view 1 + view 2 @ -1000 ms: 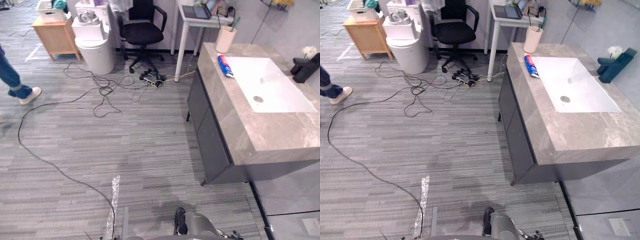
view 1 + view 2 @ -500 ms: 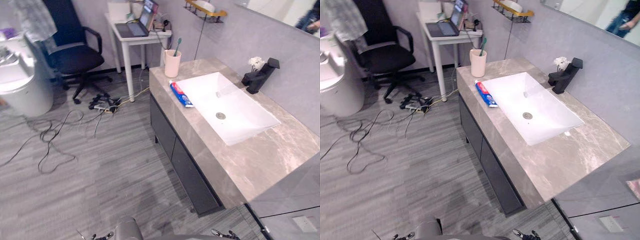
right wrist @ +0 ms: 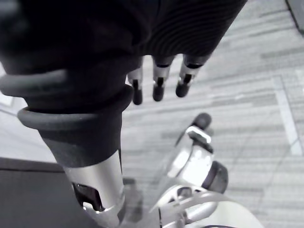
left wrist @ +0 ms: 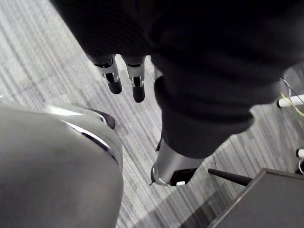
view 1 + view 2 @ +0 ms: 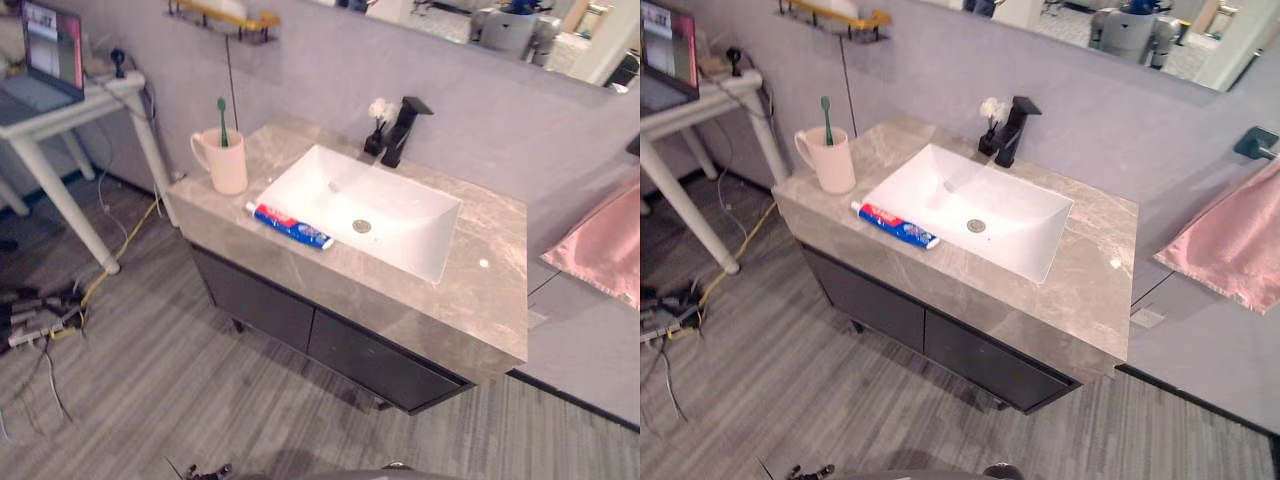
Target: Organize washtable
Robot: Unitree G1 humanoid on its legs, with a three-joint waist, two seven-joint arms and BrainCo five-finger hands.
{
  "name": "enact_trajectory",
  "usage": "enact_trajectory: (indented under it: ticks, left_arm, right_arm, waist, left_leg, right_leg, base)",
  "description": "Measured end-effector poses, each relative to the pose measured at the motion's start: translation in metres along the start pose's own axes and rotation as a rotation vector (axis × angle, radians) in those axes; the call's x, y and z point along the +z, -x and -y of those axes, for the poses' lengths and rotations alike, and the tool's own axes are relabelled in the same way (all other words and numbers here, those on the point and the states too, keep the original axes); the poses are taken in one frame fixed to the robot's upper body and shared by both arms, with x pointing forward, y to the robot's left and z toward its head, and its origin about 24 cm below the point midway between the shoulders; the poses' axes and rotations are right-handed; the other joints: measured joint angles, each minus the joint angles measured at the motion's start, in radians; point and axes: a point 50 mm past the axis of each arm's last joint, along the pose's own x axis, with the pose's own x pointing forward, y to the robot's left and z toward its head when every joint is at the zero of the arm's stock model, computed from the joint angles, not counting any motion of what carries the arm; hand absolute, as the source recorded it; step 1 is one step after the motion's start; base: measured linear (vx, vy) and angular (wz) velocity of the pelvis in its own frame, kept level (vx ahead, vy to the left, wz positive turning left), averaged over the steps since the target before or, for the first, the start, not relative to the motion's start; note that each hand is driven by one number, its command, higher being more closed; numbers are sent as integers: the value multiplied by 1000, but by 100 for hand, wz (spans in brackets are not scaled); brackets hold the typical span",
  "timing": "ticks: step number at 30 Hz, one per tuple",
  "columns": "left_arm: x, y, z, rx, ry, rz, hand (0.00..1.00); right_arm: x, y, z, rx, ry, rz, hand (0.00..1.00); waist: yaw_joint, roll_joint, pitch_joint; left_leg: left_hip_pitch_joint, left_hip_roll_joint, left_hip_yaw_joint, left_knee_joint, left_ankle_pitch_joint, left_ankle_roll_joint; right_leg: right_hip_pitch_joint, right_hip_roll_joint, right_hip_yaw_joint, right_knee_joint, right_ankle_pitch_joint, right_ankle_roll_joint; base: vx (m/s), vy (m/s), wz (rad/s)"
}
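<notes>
The grey marble washtable (image 5: 480, 290) stands against the wall with a white sink (image 5: 365, 205) set in it. A pink cup (image 5: 228, 160) holding a green toothbrush (image 5: 222, 115) stands at the counter's left end. A red, white and blue toothpaste tube (image 5: 292, 226) lies flat on the counter's front strip beside the sink. A black faucet (image 5: 403, 128) rises behind the basin. My left hand (image 4: 124, 80) hangs over the floor with straight fingers and holds nothing. My right hand (image 3: 159, 85) hangs the same way, empty.
A small white flower (image 5: 378, 110) stands by the faucet. A pink towel (image 5: 600, 250) hangs on the wall at the right. A white table (image 5: 100, 95) with a laptop (image 5: 45, 55) stands at the left, with cables (image 5: 30, 320) on the floor below. A yellow shelf (image 5: 225, 18) hangs above the cup.
The camera has swung round, so the washtable now sits mid-view, seen from its front. Nothing on the counter has moved.
</notes>
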Motion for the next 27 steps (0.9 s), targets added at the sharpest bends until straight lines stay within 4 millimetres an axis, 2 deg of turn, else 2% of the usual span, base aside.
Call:
enact_trajectory:
  ticks: [1, 2, 3, 4, 5, 6, 7, 8, 9, 10, 11, 12, 13, 15, 18, 20, 22, 24, 27]
  left_arm:
    - [-4, 1, 2, -6, -7, -10, 0]
    - [-6, 2, -2, 4, -8, -12, 0]
    - [-5, 2, -3, 7, -6, -10, 0]
    - [-4, 2, -4, 9, 10, -3, 0]
    - [-8, 3, 1, -3, 28, -15, 0]
    - [-11, 4, 4, -14, 33, -22, 0]
    - [-12, 4, 4, -16, 38, -24, 0]
    - [-10, 4, 4, -19, 37, -19, 0]
    - [-8, 3, 7, -27, 31, -13, 0]
    - [-7, 2, 12, -50, 17, -17, 0]
    - [-6, 2, 15, -69, 1, -15, 0]
    - [-4, 3, 23, -99, -20, -8, 0]
    - [-4, 3, 30, -121, -32, -5, 0]
    - [-3, 4, 37, -146, -56, 0, 0]
    - [5, 3, 41, -180, -100, 25, 0]
    - [7, 2, 39, -176, -115, 31, 0]
    - [10, 0, 35, -166, -120, 38, 0]
    - [12, 0, 33, -162, -123, 43, 0]
    - [14, 0, 32, -159, -117, 55, 0]
  right_arm:
    - [3, 0, 4, -10, -12, 17, 0]
    - [1, 2, 1, -7, -40, 19, 0]
    - [-1, 3, -1, -6, -52, 18, 0]
    - [-5, 5, -4, 0, -64, 12, 0]
    - [-5, 4, 2, -2, -56, 15, 0]
    - [-2, 3, 5, -3, -47, 25, 0]
    - [-2, 3, 5, 4, -29, 25, 0]
    - [-5, 3, 5, 5, -23, 14, 0]
    - [-10, 3, 6, 5, -17, -6, 0]
    - [-6, 1, 7, 8, 7, 1, 0]
    - [-3, 0, 7, 10, 16, 6, 0]
    - [3, -2, 10, 8, 33, 22, 0]
    - [4, -2, 12, 4, 45, 23, 0]
    - [3, -3, 13, 7, 65, 18, 0]
    - [7, -3, 9, 17, 77, 29, 0]
    - [5, -3, 8, 22, 77, 25, 0]
    - [0, -2, 3, 31, 73, 8, 0]
    - [-2, -1, 2, 35, 80, 2, 0]
    - [2, -2, 0, 49, 120, 16, 0]
  waist:
    - [-1, 14, 5]
    - [0, 0, 5]
    - [1, -11, 5]
    - [6, -28, 5]
    - [21, -12, -3]
    - [28, 13, -11]
    - [20, 4, -8]
    - [26, -1, -6]
    - [33, -10, -4]
    - [29, 4, -10]
    - [29, 6, -7]
    - [30, 26, 6]
    - [31, 37, 9]
    - [33, 38, 8]
    - [41, 18, 12]
    - [44, 13, 15]
    - [45, -3, 23]
    - [45, -13, 24]
    - [59, -11, 32]
  left_leg:
    - [61, -4, 50, -40, 5, 10]
    - [95, -21, 96, -55, 1, 17]
    - [110, -33, 118, -55, -5, 24]
    - [133, -68, 155, -59, -21, 29]
    - [142, -70, 200, -75, -25, 36]
    - [145, -67, 221, -87, -22, 38]
    - [144, -66, 252, -89, -18, 38]
    - [148, -80, 254, -88, -18, 37]
    - [149, -86, 270, -95, -17, 38]
    - [139, -94, 245, -119, -2, 63]
    - [134, -101, 224, -134, 6, 74]
    - [127, -99, 178, -150, 10, 82]
    - [129, -99, 155, -160, 18, 94]
    - [135, -101, 129, -168, 19, 98]
    - [131, -121, 83, -177, 18, 99]
    - [131, -133, 82, -177, 17, 100]
    - [130, -150, 67, -183, 16, 100]
    - [130, -162, 55, -188, 16, 100]
    - [106, -170, 43, -137, 2, 87]
  right_leg:
    - [-36, 0, -74, 85, -79, 3]
    - [-66, 8, -165, 141, -179, 8]
    - [-81, 18, -208, 154, -191, 21]
    - [-104, -7, -302, 161, -193, 3]
    - [-102, -20, -354, 118, -193, 13]
    - [-101, -23, -382, 101, -209, 6]
    - [-103, -22, -473, 158, -312, -36]
    - [-84, -27, -527, 118, -342, -70]
    - [-49, -33, -569, 30, -363, -71]
    - [-1, -16, -588, -96, -369, -77]
    - [14, -8, -587, -154, -368, -76]
    - [28, 16, -573, -224, -332, -46]
    - [47, 26, -567, -276, -302, -46]
    - [81, 37, -558, -349, -263, -43]
    - [109, 30, -551, -431, -208, -23]
    - [123, 21, -548, -467, -183, -19]
    - [147, 7, -553, -517, -152, -15]
    - [159, -3, -558, -534, -143, -8]
    - [145, -14, -537, -524, -143, -5]
  base:
    - [-3, 128, -74]
    - [-40, 50, -68]
    - [-54, 40, -74]
    - [-20, 39, -96]
    - [6, 45, -107]
    - [14, -51, -101]
    - [17, -89, -63]
    - [31, -103, -68]
    - [68, -58, -52]
    - [56, -71, -51]
    - [36, -105, -43]
    - [-4, -64, -37]
    - [-6, -37, -33]
    - [-3, 27, -12]
    - [-35, 86, -7]
    - [-55, 116, -6]
    - [-53, 89, 9]
    - [-50, 71, 15]
    - [-59, 50, -1]
